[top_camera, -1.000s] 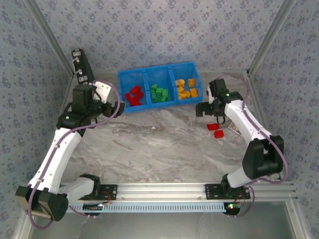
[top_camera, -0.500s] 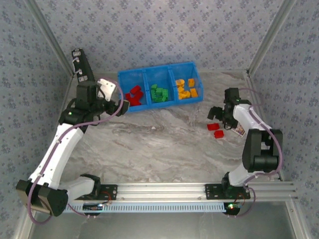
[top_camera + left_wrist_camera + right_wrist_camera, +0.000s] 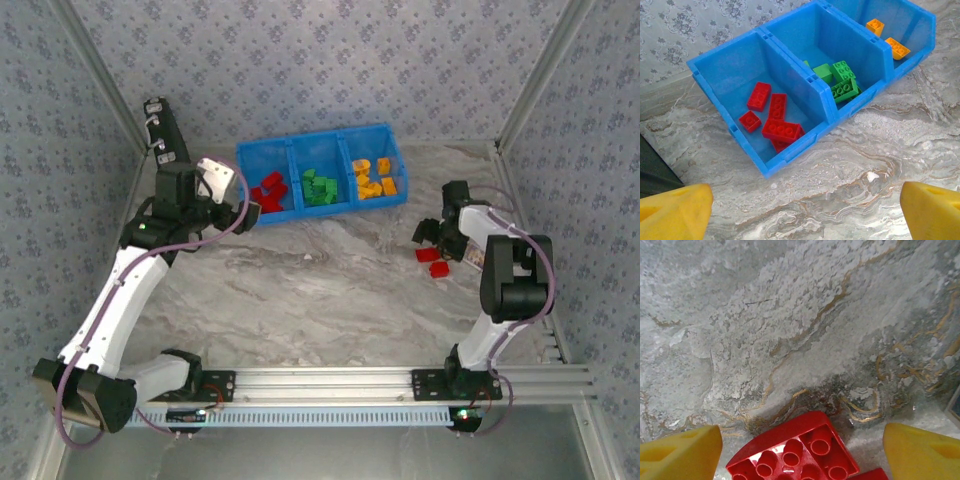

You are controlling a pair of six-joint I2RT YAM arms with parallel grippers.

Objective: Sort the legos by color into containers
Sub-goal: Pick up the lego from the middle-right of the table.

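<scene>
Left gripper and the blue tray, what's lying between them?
Just bare marble table between the left gripper and the blue tray, per the left wrist view.

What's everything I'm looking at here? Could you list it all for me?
Tray: one, blue, three compartments, far side of table.
Red bricks: about five, left compartment.
Green bricks: several, middle compartment.
Orange bricks: several, right compartment.
Loose bricks: two, red, on table at right.
Black case: one, far left corner.
Table: one, grey marbled.
Left pincer: yellow fingers, open, near tray's left compartment.
Right pincer: yellow fingers, open, over a loose brick.
</scene>
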